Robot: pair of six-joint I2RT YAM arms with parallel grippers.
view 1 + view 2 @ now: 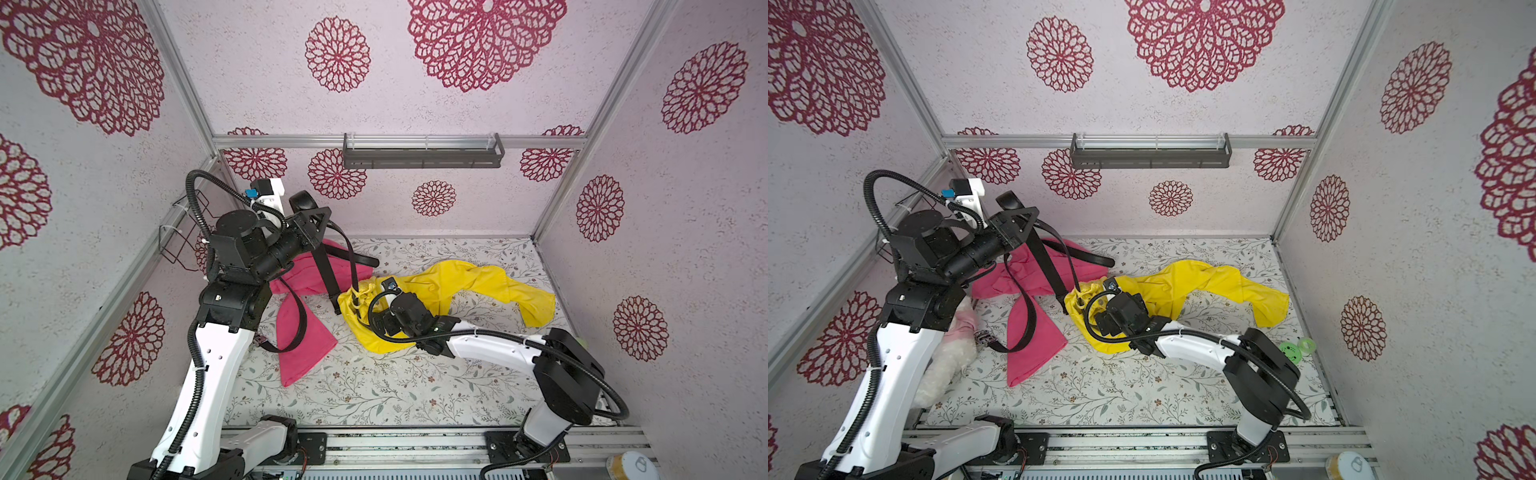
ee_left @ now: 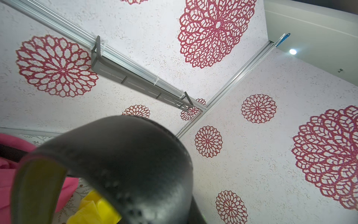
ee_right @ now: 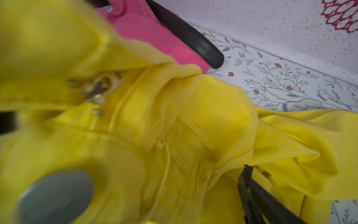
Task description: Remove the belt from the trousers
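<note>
The yellow trousers [image 1: 457, 282] [image 1: 1183, 282] [image 3: 193, 116] lie crumpled across the middle of the floral table. A black belt [image 1: 328, 270] [image 1: 1046, 262] [image 2: 126, 155] rises from their waistband to my left gripper [image 1: 309, 220] [image 1: 1017, 220]. That gripper is held high at the back left, shut on the belt, which loops over its jaws; one end hangs down loose. My right gripper [image 1: 365, 309] [image 1: 1090, 311] [image 3: 151, 184] stands open, moving above the waistband with yellow fabric between its wide-spread fingers [image 3: 251, 194].
Pink trousers [image 1: 303, 332] [image 1: 1034, 345] lie left of the yellow ones, with another black belt and its buckle [image 1: 262, 343] [image 1: 982, 336]. A white plush toy [image 1: 946, 365] sits by the left arm. Green items [image 1: 1296, 349] lie at the right edge. A grey shelf [image 1: 422, 153] hangs on the back wall.
</note>
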